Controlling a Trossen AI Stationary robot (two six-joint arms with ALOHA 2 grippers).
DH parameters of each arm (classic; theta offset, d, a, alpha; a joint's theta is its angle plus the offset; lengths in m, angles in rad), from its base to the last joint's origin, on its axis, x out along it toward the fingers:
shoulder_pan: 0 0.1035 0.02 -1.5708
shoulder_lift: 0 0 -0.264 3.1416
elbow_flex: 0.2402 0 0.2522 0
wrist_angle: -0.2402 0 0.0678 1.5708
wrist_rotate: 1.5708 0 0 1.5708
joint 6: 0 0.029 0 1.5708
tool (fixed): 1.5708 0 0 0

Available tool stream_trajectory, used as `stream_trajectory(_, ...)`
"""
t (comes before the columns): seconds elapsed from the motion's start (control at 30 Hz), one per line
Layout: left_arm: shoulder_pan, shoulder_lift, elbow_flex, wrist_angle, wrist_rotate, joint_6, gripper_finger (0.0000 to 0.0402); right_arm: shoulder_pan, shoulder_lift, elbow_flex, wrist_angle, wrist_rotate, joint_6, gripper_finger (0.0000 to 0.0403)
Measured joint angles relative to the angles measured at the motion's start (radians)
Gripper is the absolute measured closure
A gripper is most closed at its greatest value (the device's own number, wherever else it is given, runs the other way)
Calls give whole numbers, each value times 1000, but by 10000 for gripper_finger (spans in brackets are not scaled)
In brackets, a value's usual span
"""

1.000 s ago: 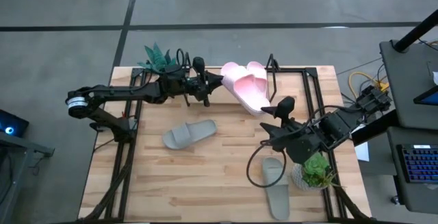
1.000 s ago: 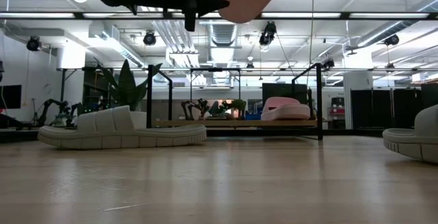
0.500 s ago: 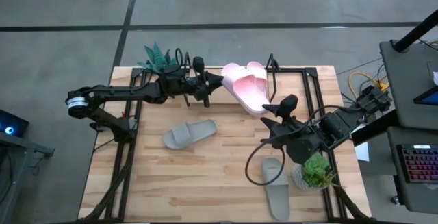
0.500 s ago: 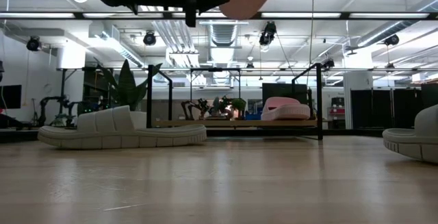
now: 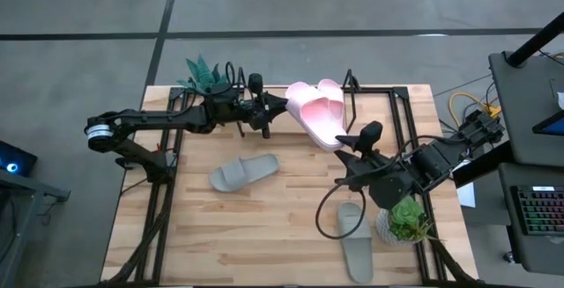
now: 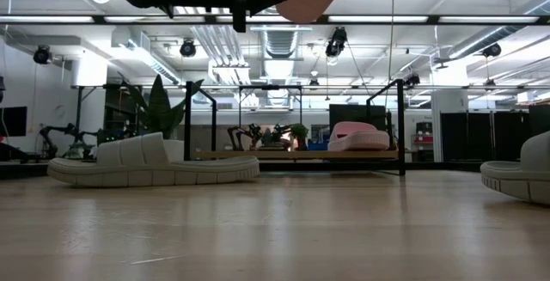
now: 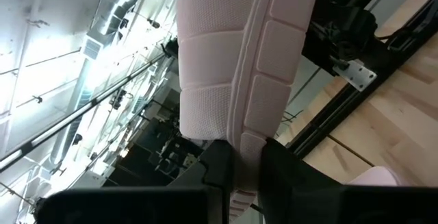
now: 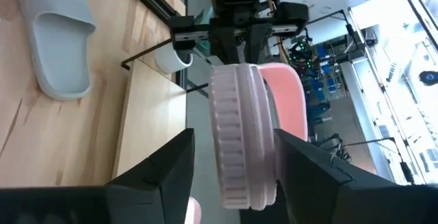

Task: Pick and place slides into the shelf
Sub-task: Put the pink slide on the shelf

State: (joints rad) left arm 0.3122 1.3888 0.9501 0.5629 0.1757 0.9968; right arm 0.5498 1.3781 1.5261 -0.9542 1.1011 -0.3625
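My left gripper (image 5: pixel 275 107) is shut on a pale pink slide (image 5: pixel 322 121), held in the air over the table's far middle. My right gripper (image 8: pixel 235 138) stands open at that slide's free end (image 8: pixel 239 162), one finger on each side. A gap shows beside one finger (image 8: pixel 179 157). A second pink slide (image 6: pixel 357 135) lies on the shelf's board (image 6: pixel 258 154). Two grey-green slides lie sole down on the table, one left of centre (image 5: pixel 244 172) and one near the right front (image 5: pixel 354 240). My left gripper pinches one end of the pink slide's sole (image 7: pixel 246 148) between its two fingers. The fingers come in about level from the table's left and lie along the slide. The slide is lifted clear, held sole down, and sticks out past the fingers toward the table's right.
A potted plant (image 5: pixel 405 222) stands at the right front beside the grey-green slide there. Another plant (image 5: pixel 204 75) stands at the far left corner. Black arm-mount frames run along both table sides (image 5: pixel 159 209). Bare wood lies in the middle and near left.
The held pink slide has tipped slightly, and its free end has risen a little in the low view. My right gripper has turned a little at that end without shifting place.
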Motion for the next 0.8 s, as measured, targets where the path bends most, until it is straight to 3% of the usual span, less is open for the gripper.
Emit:
stream_trajectory(0.3, 0, 0, 0, -4, 0, -19, 378, -48, 0, 0, 3, -1, -14, 235)
stream_trajectory(0.57, 0, 0, 0, 2, 0, -34, 374, -47, 0, 0, 4, -9, -30, 352)
stream_trajectory(0.8, 1, -3, 5, 8, -20, -123, 260, -49, 0, -2, 15, -6, -4, 352)
